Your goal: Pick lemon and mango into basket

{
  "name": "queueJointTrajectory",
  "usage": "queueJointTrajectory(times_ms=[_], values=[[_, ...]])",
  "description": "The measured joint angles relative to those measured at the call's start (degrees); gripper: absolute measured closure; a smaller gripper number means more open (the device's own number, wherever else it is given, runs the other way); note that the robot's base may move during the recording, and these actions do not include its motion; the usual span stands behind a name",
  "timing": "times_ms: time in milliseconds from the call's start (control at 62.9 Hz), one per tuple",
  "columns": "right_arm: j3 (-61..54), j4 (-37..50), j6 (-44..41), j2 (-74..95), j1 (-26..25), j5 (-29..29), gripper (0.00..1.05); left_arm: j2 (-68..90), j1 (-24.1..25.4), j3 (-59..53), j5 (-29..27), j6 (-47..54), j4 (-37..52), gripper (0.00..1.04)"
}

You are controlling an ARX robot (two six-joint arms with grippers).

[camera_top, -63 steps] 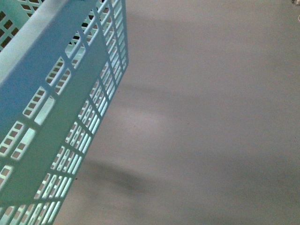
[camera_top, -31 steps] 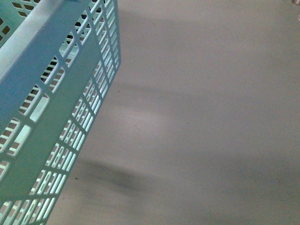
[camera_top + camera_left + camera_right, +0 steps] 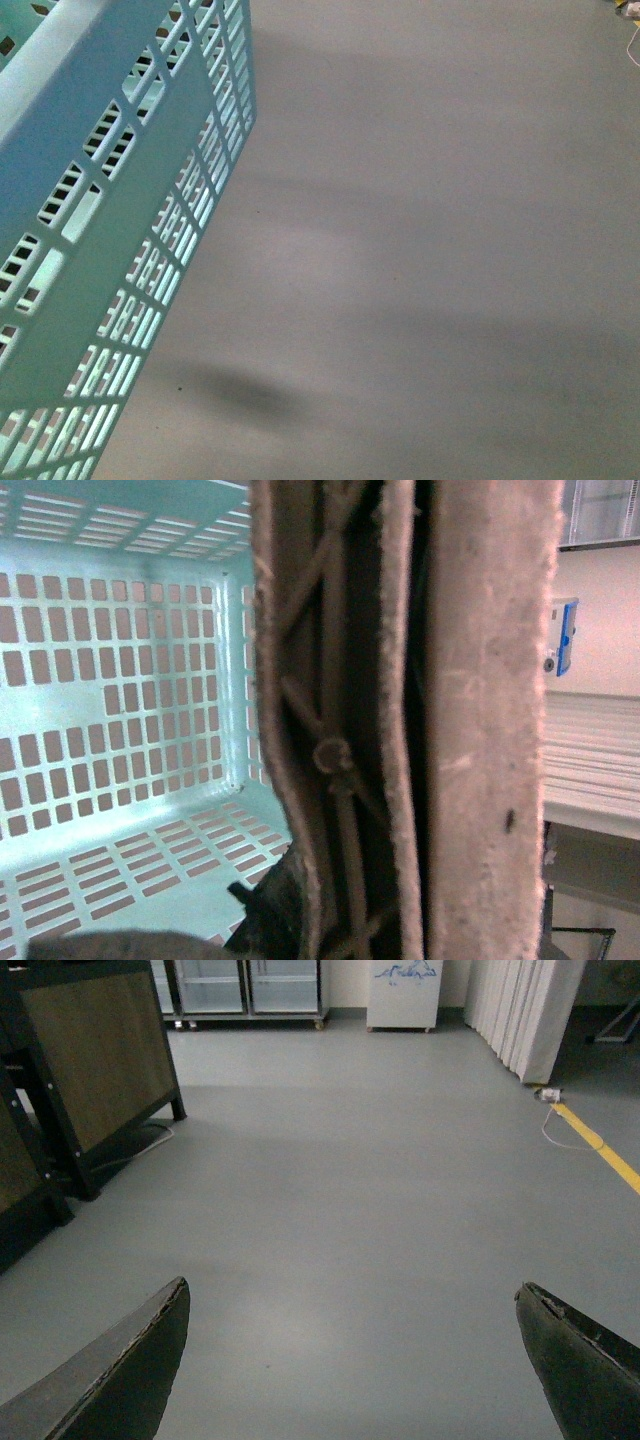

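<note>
The light teal basket [image 3: 110,230] hangs tilted at the left of the front view, above the grey floor, and casts a dark shadow [image 3: 245,392]. In the left wrist view its slotted inside [image 3: 130,730] holds no fruit in the part that shows. The brown swing handle [image 3: 485,730] fills the middle of that view. My left gripper [image 3: 275,920] is shut on the handle, and only a dark bit of it shows. My right gripper [image 3: 350,1360] is open over bare floor with nothing between its fingers [image 3: 125,1375]. The lemon and the mango are out of view.
In the right wrist view, dark wood-panelled cabinets [image 3: 90,1060] stand at one side of the grey floor [image 3: 350,1190]. A yellow floor line [image 3: 605,1155] with a white cable, a white curtain [image 3: 525,1010] and glass-door units [image 3: 245,985] lie beyond.
In the front view the basket has swung a little to the left, and its shadow on the floor has slid down and left with it.
</note>
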Motion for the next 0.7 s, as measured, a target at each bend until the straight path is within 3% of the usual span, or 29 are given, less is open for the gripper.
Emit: queueJointTrajectory(times_ms=[699], values=[[0.0, 0.0, 0.0, 0.0, 0.0, 0.0, 0.09, 0.0, 0.0, 0.1, 0.0, 0.0, 0.0, 0.91]])
